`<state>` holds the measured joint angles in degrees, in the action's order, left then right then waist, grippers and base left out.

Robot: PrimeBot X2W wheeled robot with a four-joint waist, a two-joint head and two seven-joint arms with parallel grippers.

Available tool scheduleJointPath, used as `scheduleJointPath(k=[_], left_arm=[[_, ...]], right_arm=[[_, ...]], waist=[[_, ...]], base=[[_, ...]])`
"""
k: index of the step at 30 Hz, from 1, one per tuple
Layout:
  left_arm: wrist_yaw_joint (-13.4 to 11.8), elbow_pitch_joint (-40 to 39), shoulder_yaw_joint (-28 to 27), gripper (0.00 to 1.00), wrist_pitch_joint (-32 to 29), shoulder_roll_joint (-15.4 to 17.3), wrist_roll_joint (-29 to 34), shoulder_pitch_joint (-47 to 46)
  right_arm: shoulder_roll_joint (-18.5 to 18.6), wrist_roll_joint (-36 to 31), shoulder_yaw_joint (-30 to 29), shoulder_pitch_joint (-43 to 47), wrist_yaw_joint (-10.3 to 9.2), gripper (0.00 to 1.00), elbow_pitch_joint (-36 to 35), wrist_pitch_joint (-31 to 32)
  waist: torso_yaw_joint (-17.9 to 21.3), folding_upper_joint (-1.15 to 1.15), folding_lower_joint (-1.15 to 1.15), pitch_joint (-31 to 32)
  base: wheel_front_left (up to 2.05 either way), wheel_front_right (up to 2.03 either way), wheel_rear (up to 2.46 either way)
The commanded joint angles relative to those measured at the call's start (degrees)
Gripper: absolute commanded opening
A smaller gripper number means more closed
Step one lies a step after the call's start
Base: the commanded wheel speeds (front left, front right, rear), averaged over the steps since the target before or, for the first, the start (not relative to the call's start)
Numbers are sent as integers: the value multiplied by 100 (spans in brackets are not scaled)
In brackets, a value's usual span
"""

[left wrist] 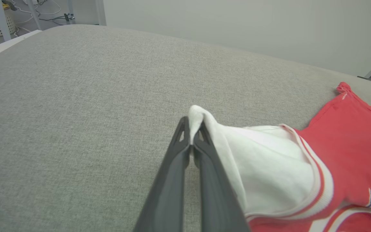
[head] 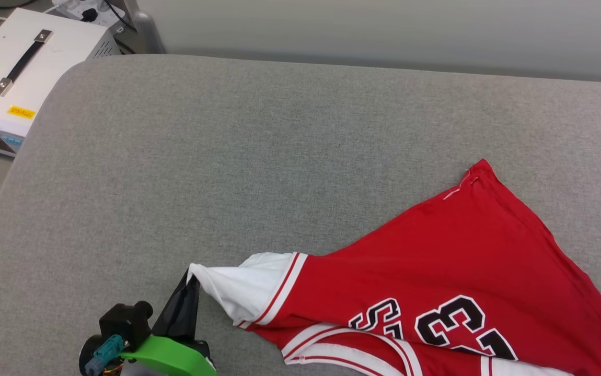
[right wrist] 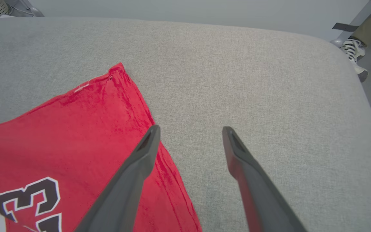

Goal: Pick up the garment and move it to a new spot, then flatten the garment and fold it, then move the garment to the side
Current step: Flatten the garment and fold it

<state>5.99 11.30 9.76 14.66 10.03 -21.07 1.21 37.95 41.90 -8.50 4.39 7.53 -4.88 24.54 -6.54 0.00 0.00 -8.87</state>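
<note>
Here, the shirt [head: 436,271], red with white sleeves and black numerals, lies partly spread and skewed over the near right part of the grey padded table [head: 227,156], one hem corner pointing toward the far edge. Its white sleeve [head: 243,287] is drawn out to a point on the left, lifted a little off the padding. My left gripper [left wrist: 190,124] is pinched tight on that sleeve tip, the cloth bunched between the two dark fingers. My right gripper [right wrist: 191,130] hangs spread wide with nothing in it, one finger over the red side edge and the other over bare table; whether it touches the cloth I cannot tell.

The fabric looks thin, light and limp. I judge it will sag, drag and wrinkle rather than keep a shape, and will not slip from a firm pinch. The best holds are its ends: sleeve tips, shoulders and hem corners, taken through a small fold.

A white box [head: 13,73] with a black handle stands off the table's far left corner.
</note>
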Motion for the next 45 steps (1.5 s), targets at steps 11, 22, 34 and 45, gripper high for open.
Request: scheduleJointPath(k=[11, 22, 34, 45], left_arm=[[13, -142, 190, 0, 33, -44, 105, -502], [63, -207, 254, 0, 33, -222, 182, -816], [115, -142, 323, 0, 34, -338, 256, -1076], [135, -88, 216, 0, 34, -273, 301, -992]], right_arm=[[527, -271, 1831, -2638, -4, 100, 276, 1411], [195, -102, 3480, -4447, -4, 100, 1927, 2249], [-77, 94, 4656, -4885, -4, 100, 3547, 1915], [65, 608, 5135, -5188, -4, 0, 3617, 779]], waist=[[-334, 0, 0, -594], [-543, 0, 0, -1053], [-688, 0, 0, -1327], [-542, 0, 0, -986]], base=[[0, 0, 0], [0, 0, 0], [0, 0, 0], [0, 0, 0]])
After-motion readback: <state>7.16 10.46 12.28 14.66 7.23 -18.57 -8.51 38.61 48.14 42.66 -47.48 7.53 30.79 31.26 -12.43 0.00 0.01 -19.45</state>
